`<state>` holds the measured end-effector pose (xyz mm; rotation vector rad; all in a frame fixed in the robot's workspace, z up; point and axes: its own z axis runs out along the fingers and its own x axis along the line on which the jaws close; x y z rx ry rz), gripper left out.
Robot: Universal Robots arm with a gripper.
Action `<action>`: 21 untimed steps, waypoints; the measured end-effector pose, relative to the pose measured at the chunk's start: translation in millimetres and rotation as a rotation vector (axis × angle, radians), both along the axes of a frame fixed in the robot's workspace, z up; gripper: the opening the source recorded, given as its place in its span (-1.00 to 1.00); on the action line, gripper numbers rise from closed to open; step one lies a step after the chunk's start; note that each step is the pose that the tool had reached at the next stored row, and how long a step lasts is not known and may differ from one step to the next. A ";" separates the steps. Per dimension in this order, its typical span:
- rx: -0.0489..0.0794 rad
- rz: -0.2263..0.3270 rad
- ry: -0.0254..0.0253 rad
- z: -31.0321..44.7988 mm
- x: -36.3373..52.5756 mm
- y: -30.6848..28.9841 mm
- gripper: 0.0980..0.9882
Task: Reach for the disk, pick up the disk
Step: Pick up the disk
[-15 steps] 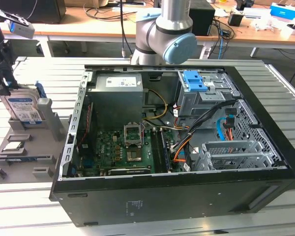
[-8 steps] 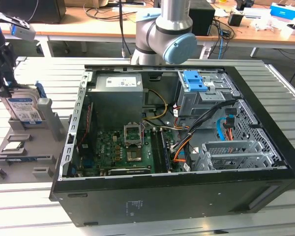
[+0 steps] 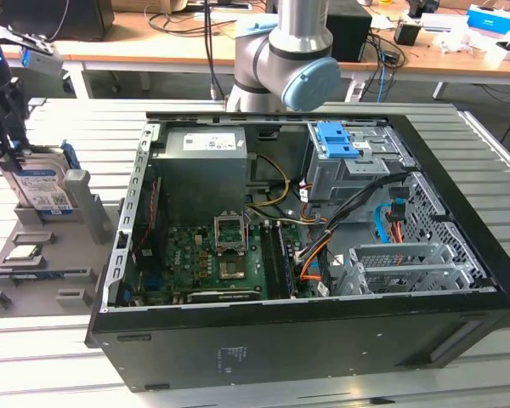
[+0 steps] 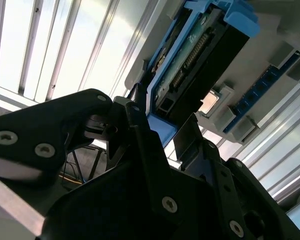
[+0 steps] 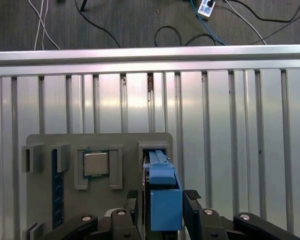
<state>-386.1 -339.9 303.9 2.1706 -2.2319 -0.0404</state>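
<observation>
The disk, a silver drive with a white-and-blue label and blue side rails, stands on edge in a slot of the grey holder at the exterior view's left. My gripper hangs just above it. In the first wrist view the disk's blue rail lies between my two black fingers, with a thin gap on each side, so the gripper is open astride it. The second wrist view shows the disk from its connector end, with the gripper straddling its near end.
A small square processor chip sits in a pocket of the holder beside the disk. The open computer case fills the middle and right of the table, with a blue bracket inside it. The arm's base stands behind.
</observation>
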 end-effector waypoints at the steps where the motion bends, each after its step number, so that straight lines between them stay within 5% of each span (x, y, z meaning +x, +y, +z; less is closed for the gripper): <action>1: 0.000 0.000 0.0001 -0.7 0.0 0.0 -0.14; 21: 0.000 0.002 0.0001 -21.5 0.0 0.0 -0.14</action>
